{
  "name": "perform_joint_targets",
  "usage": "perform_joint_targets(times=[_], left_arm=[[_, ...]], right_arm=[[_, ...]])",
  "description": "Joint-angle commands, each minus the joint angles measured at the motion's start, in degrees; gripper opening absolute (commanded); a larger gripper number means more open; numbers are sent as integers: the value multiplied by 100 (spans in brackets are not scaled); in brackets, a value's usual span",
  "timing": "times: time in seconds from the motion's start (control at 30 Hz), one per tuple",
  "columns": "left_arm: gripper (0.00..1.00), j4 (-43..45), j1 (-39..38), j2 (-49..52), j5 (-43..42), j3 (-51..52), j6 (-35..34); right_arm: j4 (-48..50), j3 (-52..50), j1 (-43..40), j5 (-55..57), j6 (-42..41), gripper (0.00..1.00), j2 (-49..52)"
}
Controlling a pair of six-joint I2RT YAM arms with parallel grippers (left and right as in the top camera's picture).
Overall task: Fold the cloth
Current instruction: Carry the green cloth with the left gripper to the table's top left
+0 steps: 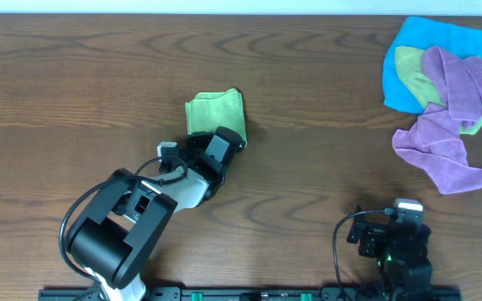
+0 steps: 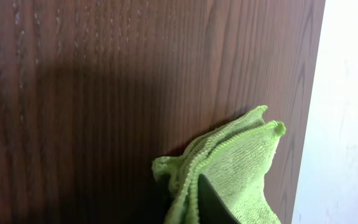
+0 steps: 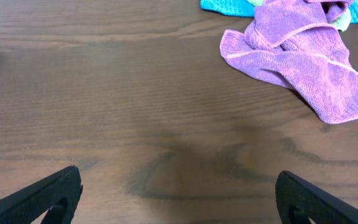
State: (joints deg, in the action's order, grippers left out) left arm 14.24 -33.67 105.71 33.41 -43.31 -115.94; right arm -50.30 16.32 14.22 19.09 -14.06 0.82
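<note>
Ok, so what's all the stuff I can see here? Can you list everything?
lime-green cloth: one, bright green, middle of the table
blue cloth: one, blue, far right corner, bottom of the pile
yellow-green cloth: one, dull green, on the blue cloth
purple cloth: one or two, can't tell, purple, draped over the pile and spilling onto the table
table: one, dark brown wood
left gripper: one, black, shut on the lime-green cloth's edge
right gripper: one, black, open, holding nothing, near right

I see bare bench (image 1: pixel 74 84) across the left and middle; the lime cloth (image 1: pixel 214 113) lies centre, and a cloth heap (image 1: pixel 463 79) crowds the far right corner.
</note>
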Motion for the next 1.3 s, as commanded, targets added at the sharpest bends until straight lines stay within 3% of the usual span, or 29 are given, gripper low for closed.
perform_joint_targets(times=[0.0,0.27,0.47,0.67,0.97,1.27], left_arm=[[6,-46,17,79,-20,79,-343],[6,398,17,-7,546,79,-313],[6,575,105,-553,1392,79,223],[6,780,575,-890,1495,76,525],[6,1672,1880,-820,619,-262,1773],[6,1650,2800,376,-577,-2282,2476]], right_arm=[[-11,-24,81,35,-68,99,-46],[-11,-24,81,35,-70,99,-46],[-11,-24,81,35,-68,99,-46],[-11,-24,81,35,-68,99,-46],[-11,-24,81,37,-68,99,-46],[-11,-24,81,35,-68,99,-46]])
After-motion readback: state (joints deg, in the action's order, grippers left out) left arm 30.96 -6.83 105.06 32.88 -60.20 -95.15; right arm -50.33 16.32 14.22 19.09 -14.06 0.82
